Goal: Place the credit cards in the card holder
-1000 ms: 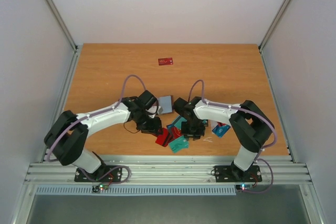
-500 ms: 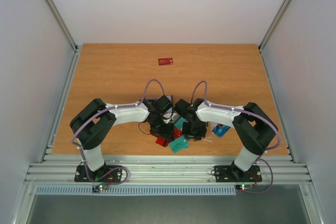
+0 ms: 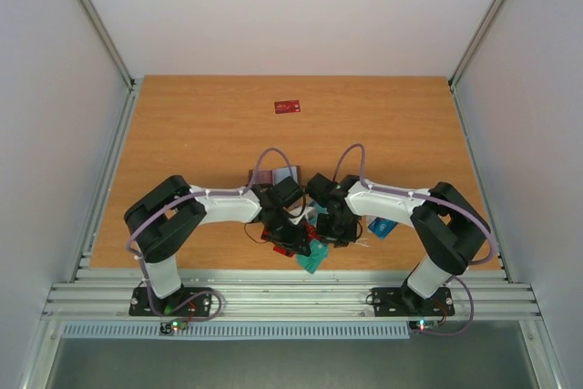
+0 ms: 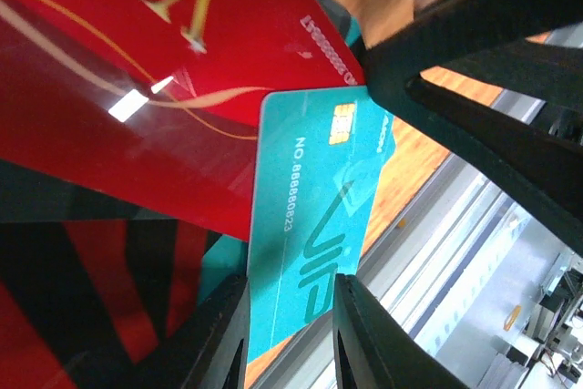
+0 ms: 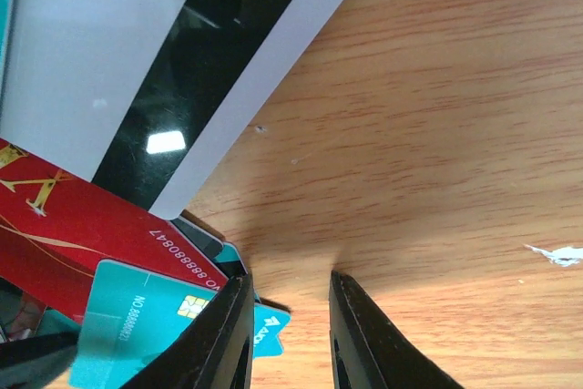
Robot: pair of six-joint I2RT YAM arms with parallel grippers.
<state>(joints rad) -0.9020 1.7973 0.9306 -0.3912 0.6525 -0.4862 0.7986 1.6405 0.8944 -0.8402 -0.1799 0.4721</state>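
**A:** Starting on the left, what do we have?

**B:** Our left arm bends in toward the middle. The left gripper (image 4: 290, 284) is down over the heap of credit cards (image 3: 308, 250), near the front edge of the table (image 3: 182, 134).

**A:** And its jaws?

**B:** A narrow gap apart, with the end of a teal card (image 4: 305, 225) running between the fingers. We cannot tell whether they nip its edges or only straddle it.

**A:** What lies under it?

**B:** A glossy red card (image 4: 137, 125) with gold lines, partly covered by the teal one.

**A:** Where is the card holder (image 3: 258, 176)?

**B:** We take it to be the dark brownish piece just beyond the left wrist, beside a pale grey card (image 3: 288, 175). Most of it is hidden, so we are not certain.

**A:** Moving right?

**B:** The right gripper (image 5: 290, 278) sits close to the left one, at the heap's right side. Its jaws are slightly spread with the corner of a teal card showing between them, but it grips nothing. A white card with a black stripe (image 5: 137, 61) lies beside it.

**A:** Anything apart from the heap?

**B:** A blue card (image 3: 383, 226) lies just right of that gripper. A lone red card (image 3: 287, 107) lies well off toward the far edge.
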